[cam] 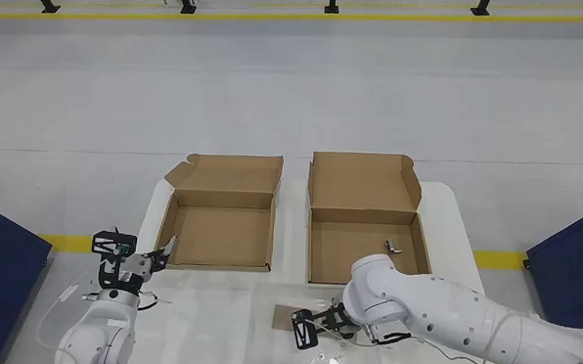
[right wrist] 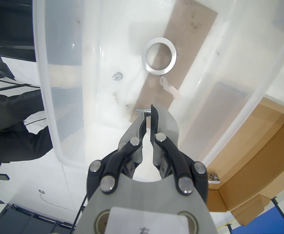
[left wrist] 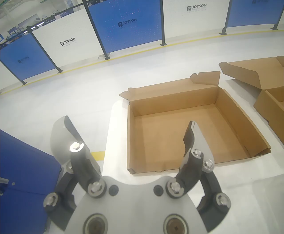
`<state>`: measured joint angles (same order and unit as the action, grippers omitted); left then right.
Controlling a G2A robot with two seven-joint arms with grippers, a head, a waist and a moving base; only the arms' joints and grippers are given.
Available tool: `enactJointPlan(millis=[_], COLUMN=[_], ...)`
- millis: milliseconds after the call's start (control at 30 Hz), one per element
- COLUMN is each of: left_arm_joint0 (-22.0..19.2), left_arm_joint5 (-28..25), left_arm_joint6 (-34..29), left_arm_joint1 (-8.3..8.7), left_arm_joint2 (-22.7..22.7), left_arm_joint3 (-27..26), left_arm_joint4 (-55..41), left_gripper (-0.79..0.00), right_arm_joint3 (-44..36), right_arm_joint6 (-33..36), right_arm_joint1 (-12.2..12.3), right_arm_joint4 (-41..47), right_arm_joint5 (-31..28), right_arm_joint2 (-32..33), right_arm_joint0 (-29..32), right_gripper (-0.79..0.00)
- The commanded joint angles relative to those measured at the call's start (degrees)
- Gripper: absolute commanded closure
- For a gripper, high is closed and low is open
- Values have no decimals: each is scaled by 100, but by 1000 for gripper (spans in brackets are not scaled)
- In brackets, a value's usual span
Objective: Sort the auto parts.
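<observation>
two cardboard boxes (cam: 221,236) (cam: 367,249); one bin (right wrist: 42,66) with one ring (right wrist: 158,71), one small fastener (right wrist: 117,76); right gripper (right wrist: 150,113) pinches one bolt (right wrist: 141,110); left gripper (left wrist: 129,121) wide.

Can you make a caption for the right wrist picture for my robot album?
Right gripper pinching a small bolt in the clear plastic bin, near a metal ring.

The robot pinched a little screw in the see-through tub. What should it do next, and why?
Probably lift it straight up. The right gripper has its fingers shut on the screw, low inside the tub, so it likely must clear the walls before heading to a cardboard box.
</observation>
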<state>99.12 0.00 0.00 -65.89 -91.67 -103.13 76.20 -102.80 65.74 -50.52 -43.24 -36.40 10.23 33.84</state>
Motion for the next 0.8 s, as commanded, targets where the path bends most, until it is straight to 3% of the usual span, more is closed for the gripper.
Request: enactJointPlan(millis=[0,400,633,667,733,767], left_arm_joint0=[0,0,0,0,0,0], left_arm_joint5=[0,0,0,0,0,0], left_arm_joint6=[0,0,0,0,0,0], left_arm_joint1=[0,0,0,0,0,0], left_arm_joint2=[0,0,0,0,0,0], left_arm_joint3=[0,0,0,0,0,0], left_arm_joint4=[0,0,0,0,0,0], left_gripper=[-785,-785,-785,-785,-785,-785], right_arm_joint3=[45,-12,-152,-164,-159,-142], right_arm_joint6=[-194,-689,-559,-530,-483,-465], right_arm_joint1=[39,570,638,623,581,554], right_arm_joint4=[65,554,414,372,328,306], right_arm_joint5=[-13,-500,-773,-744,-697,-679], right_arm_joint2=[114,825,834,791,703,652], right_arm_joint0=[21,348,448,430,379,350], right_gripper=[0,0,0,-18,-268,-357])
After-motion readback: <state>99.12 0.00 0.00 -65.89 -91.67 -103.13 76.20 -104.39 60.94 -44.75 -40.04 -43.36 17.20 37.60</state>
